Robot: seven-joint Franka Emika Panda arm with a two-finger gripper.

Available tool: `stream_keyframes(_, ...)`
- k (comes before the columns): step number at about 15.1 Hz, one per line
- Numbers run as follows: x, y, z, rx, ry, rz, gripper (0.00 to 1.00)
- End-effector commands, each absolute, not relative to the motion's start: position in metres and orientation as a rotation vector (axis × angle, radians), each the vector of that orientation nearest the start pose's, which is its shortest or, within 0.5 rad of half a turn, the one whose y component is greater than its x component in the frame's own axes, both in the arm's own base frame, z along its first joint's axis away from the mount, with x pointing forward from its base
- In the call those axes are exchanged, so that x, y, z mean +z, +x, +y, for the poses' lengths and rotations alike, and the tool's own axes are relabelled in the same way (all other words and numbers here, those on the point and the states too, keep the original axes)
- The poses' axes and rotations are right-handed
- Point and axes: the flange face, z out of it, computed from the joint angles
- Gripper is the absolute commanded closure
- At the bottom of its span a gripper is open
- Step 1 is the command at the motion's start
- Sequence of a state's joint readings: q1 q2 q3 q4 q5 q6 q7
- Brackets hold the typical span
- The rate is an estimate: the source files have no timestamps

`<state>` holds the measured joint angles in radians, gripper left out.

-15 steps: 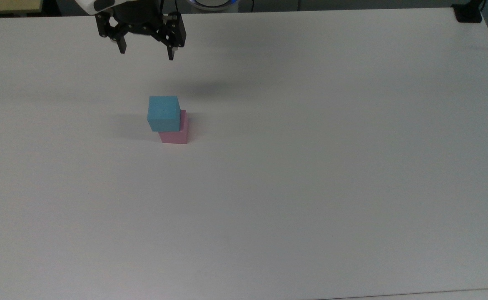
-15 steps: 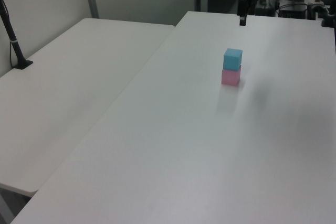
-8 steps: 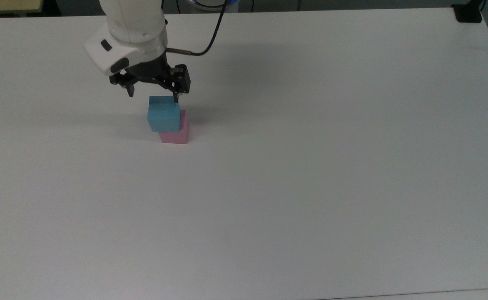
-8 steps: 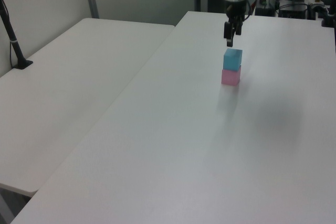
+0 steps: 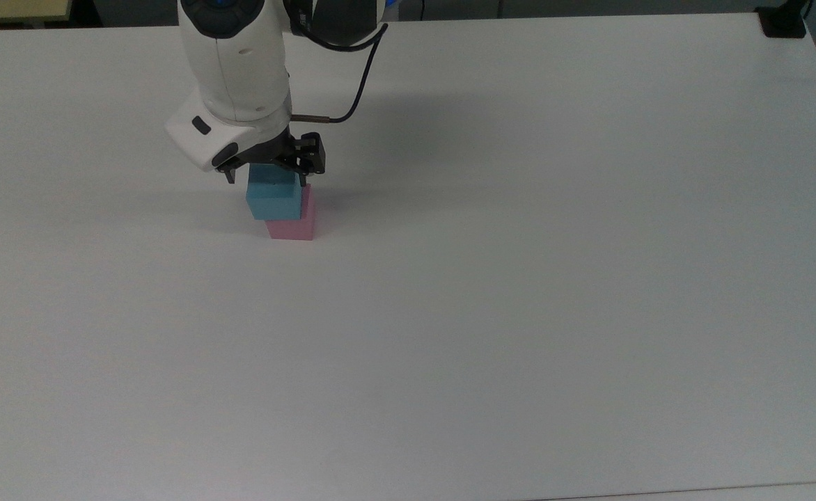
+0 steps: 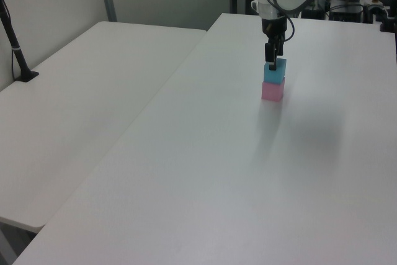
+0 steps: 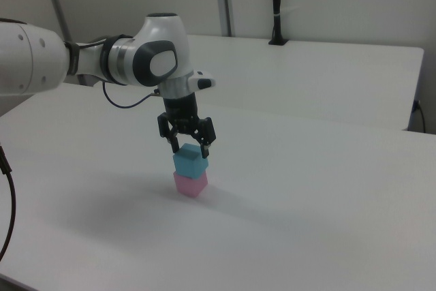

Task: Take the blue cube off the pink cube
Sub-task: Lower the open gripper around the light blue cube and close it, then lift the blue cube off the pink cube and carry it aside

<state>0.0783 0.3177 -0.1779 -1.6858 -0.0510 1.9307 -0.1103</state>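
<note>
Blue cube [image 7: 190, 161] sits on the pink cube [image 7: 190, 184]; hand [image 7: 190, 151] apart, seemingly straddling it.

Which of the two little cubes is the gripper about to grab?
The blue cube, the top one: the open gripper straddles it. The pink cube sits beneath on the table.

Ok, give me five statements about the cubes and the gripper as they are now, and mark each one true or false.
1. The blue cube sits on the pink cube. True.
2. The gripper is open, its fingers straddling the blue cube. True.
3. The pink cube lies on its own away from the blue one. False: it is directly under the blue cube.
4. The blue cube has been lifted into the air. False: it rests on the pink cube.
5. The stack stands on a white table. True.
</note>
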Motion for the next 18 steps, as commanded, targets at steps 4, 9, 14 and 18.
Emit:
stream_keyframes(4,0.41,0.636,-0.05,0.126,-3.23,-0.122,0.63)
stream_keyframes(9,0.441,0.644,-0.068,0.024,-3.236,-0.064,0.65)
stream_keyframes(14,0.444,0.647,-0.14,0.002,-3.246,-0.11,0.65)
stream_keyframes(18,0.407,0.66,-0.206,-0.083,-3.301,-0.102,0.65)
